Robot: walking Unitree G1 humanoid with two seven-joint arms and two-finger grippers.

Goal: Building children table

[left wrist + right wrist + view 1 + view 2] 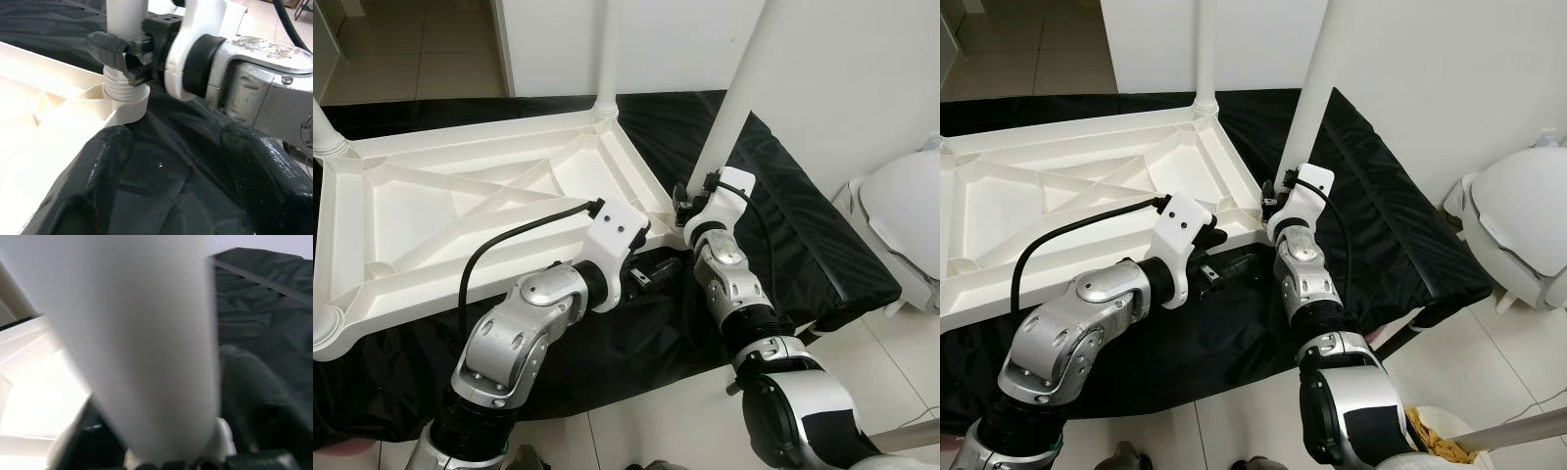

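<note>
- Nearest the robot, on the pale tiled floor [646, 431], both silver arms reach forward over the black cloth [803, 245] that is spread under the work.
- Just beyond, the left gripper [171, 171] hovers low over the cloth with its two black fingers [105, 161] spread wide and nothing between them, aimed at the near right corner of the table.
- Right there, the right gripper [128, 58] is open around the leg [739, 98], just above the ribbed, threaded end where it enters the corner socket [128, 100].
- Behind the grippers lies the upturned tabletop [440, 211], white moulded plastic with cross ribs, flat on the cloth; another leg [607, 59] already stands at its far right corner, and more at the left corners.
- My read: hollow plastic, light and stiff, but smooth and slippery, so a low hold near the thread is best for turning it home.
- Risk, I'd say: the long leg tilts easily and could cross-thread if it isn't kept upright.
- Far right, a white rounded object [901, 211] sits on the floor, well apart.
</note>
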